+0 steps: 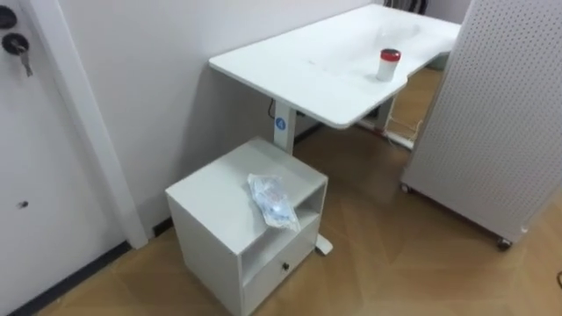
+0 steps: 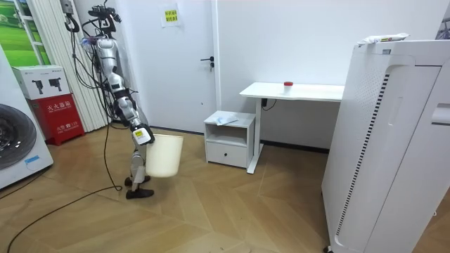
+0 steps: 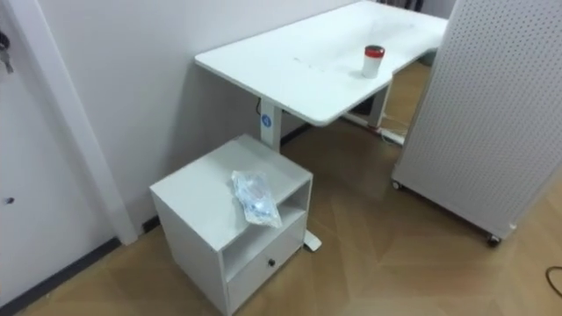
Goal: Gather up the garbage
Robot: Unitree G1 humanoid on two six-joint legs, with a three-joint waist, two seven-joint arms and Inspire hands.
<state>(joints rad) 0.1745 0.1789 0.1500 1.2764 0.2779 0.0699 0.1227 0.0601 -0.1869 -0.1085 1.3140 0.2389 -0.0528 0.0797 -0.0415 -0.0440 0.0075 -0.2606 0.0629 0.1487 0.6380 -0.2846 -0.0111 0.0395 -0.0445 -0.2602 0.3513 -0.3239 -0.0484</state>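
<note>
cabinet (image 1: 211,197) holds wrapper (image 1: 274,202), apparently far from hand (image 2: 143,137)

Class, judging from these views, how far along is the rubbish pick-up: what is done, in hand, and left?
Done: the robot has a cream bin with it, a robot hand at its rim; its inside is hidden. In hand: it stands short of the white cabinet. Left: the crumpled plastic bag lies on the cabinet top, and a red-capped jar stands on the desk.

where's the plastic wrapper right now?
In the eye views, the crumpled plastic wrapper lies on top of the small white cabinet, at its front edge, beside the white desk.
</note>
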